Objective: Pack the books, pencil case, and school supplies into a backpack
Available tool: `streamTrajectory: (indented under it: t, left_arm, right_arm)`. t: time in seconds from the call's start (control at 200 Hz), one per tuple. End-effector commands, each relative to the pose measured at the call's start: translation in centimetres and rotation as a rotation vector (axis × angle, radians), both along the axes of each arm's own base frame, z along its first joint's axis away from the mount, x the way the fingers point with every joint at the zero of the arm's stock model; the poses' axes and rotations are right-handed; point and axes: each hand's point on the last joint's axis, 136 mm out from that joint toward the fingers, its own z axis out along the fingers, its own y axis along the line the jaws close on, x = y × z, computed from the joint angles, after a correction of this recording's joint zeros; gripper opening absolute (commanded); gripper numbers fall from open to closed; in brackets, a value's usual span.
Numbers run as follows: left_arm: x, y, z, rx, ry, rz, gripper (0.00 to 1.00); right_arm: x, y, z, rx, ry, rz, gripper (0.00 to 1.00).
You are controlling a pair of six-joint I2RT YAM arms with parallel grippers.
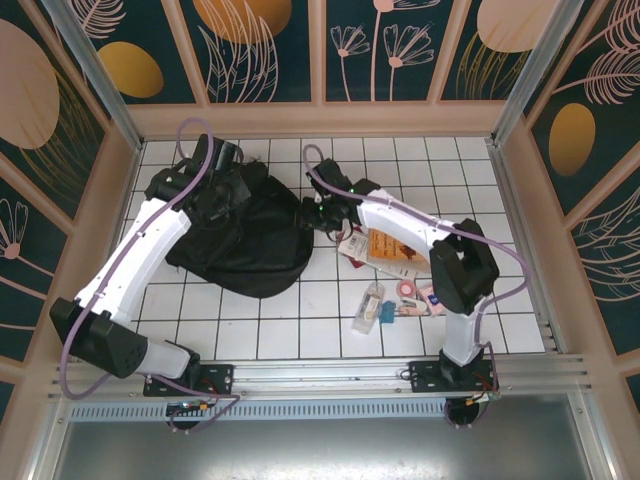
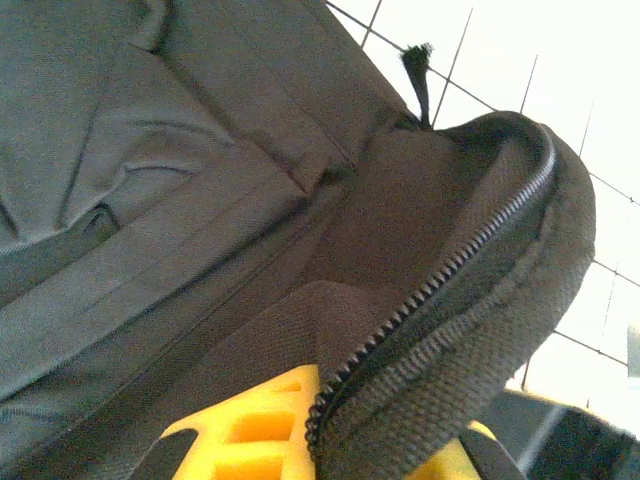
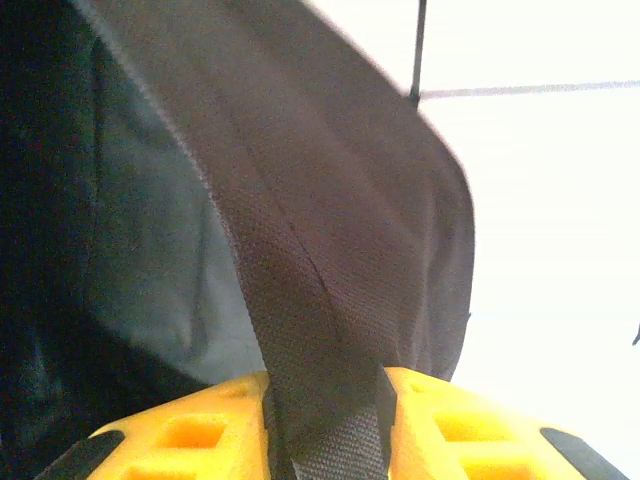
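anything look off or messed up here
Nothing damaged or spilled. The backpack lies slumped, the left hand and right hand pinching its fabric, and the books and school supplies lie loose on the tiles beside it.

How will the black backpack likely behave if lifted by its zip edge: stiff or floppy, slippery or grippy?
Probably floppy: the backpack lies slumped and creased, and its zip edge curls over. It would likely sag rather than hold its opening. The coarse weave suggests it is not slippery.
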Motion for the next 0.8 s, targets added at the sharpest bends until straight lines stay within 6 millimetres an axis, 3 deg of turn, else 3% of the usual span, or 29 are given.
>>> streamTrajectory:
  t: [0.0, 0.09, 0.23, 0.325, 0.385, 0.405, 0.48, 0.595, 0.711, 0.796]
  left_arm:
    - [0.8, -0.1, 2.4, -0.087, -0.101, 0.032, 0.0]
    - [1.2, -0.2, 2.2, -0.095, -0.11, 0.029, 0.0]
    - [2.3, 0.5, 1.2, -0.076, -0.114, 0.05, 0.0]
    - [3.1, 0.3, 0.6, -0.08, -0.117, 0.046, 0.0]
    - [3.6, -0.2, 0.4, -0.093, -0.123, 0.034, 0.0]
    - [3.7, -0.4, 0.3, -0.101, -0.124, 0.027, 0.0]
    - [4.1, -1.5, -0.2, -0.141, -0.128, -0.008, 0.0]
    - [4.4, -3.1, -1.0, -0.215, -0.133, -0.057, 0.0]
    - [4.7, -3.5, -1.4, -0.228, -0.134, -0.072, 0.0]
    - [4.9, -3.8, -1.5, -0.232, -0.138, -0.083, 0.0]
  right_arm:
    - [2.4, -1.1, 1.1, -0.098, -0.066, 0.001, 0.35]
    - [4.0, -1.5, 3.6, -0.066, -0.123, -0.016, 0.4]
    - [4.2, -2.2, 8.1, 0.05, -0.225, -0.002, 0.5]
    - [4.3, -5.8, 10.8, 0.1, -0.334, -0.09, 0.55]
    - [4.3, -10.2, 11.4, 0.102, -0.387, -0.225, 0.61]
    - [3.8, -11.1, 11.2, 0.103, -0.383, -0.251, 0.61]
    - [3.7, -18.8, 8.8, 0.068, -0.291, -0.46, 0.62]
    - [1.1, -28.1, 2.3, -0.02, -0.137, -0.672, 0.66]
    - [-0.9, -33.2, -2.0, -0.09, -0.047, -0.782, 0.72]
    - [-1.4, -35.0, -4.3, -0.16, -0.007, -0.814, 0.76]
